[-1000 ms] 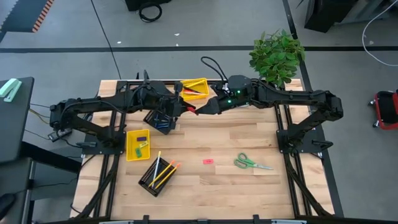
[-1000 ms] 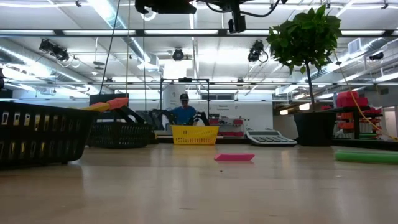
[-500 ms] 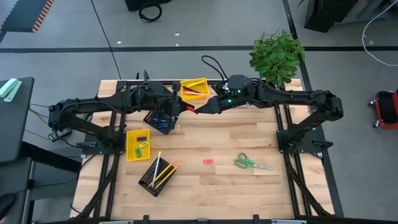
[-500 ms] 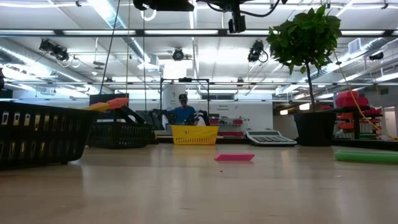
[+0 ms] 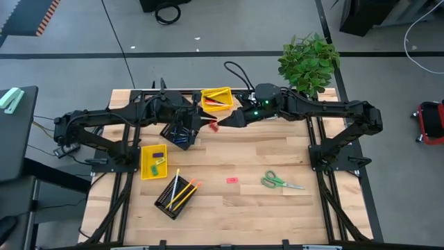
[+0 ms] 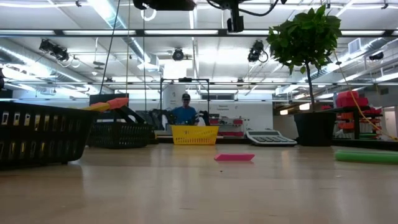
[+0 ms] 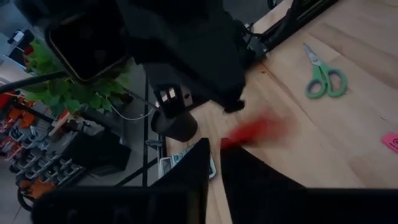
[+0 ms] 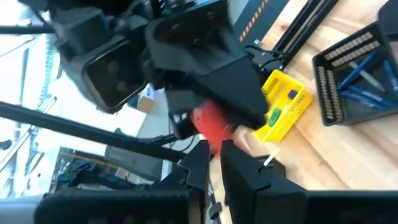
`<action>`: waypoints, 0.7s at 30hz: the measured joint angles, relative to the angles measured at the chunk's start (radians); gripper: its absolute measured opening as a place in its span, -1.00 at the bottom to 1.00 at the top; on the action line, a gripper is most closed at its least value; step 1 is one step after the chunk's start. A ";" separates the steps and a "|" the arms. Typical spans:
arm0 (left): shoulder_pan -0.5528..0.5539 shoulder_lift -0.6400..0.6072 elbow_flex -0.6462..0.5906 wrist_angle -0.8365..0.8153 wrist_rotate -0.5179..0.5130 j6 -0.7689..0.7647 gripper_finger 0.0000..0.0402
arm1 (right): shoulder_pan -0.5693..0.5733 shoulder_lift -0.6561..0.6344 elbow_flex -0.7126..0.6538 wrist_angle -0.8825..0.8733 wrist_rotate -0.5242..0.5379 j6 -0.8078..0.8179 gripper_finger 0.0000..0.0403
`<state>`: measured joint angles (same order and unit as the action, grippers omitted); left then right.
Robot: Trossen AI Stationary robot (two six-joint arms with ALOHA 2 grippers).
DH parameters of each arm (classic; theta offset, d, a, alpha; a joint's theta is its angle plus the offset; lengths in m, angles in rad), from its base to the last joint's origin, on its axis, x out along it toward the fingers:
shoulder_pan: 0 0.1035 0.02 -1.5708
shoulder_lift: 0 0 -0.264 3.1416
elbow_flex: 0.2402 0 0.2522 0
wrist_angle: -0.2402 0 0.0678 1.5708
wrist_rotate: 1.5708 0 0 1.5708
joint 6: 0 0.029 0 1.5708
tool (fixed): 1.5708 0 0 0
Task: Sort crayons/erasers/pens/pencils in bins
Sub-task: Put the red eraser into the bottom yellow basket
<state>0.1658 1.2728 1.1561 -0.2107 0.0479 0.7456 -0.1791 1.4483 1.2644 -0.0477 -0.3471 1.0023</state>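
**Red pen pinched above the back of the counter**

Right hand (image 5: 222,123) narrowed on the red pen (image 5: 212,126), by the look of it; left hand (image 5: 200,124) just beside, slightly parted and empty. Best carried level to the yellow bin (image 5: 216,91) close behind, then lowered inside the rim before letting go, clear of the left arm. No brand, label or writing readable anywhere.

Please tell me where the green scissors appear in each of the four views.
High: scissors lie right of centre, near the front.
Low: a green handle at the right edge.
Left wrist: upper right.
Right wrist: not in view.
Shared landmark: pink eraser.
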 joint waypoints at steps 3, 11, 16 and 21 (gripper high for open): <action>0.000 -0.001 0.002 0.002 0.000 0.007 -0.65 | -0.001 0.001 0.000 0.000 0.015 -0.004 -0.81; -0.001 -0.001 0.002 0.011 0.000 0.000 -0.27 | -0.004 0.001 0.000 -0.004 0.028 -0.013 -0.96; 0.023 -0.001 0.002 -0.101 -0.002 -0.104 -0.13 | 0.006 0.001 0.000 -0.012 -0.046 0.026 -0.96; 0.069 0.028 0.002 -0.312 -0.002 -0.318 -0.07 | 0.027 -0.007 0.000 -0.019 -0.117 0.081 -0.96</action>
<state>0.2352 1.3005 1.1576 -0.5227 0.0456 0.4279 -0.1525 1.4414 1.2640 -0.0663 -0.4640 1.0831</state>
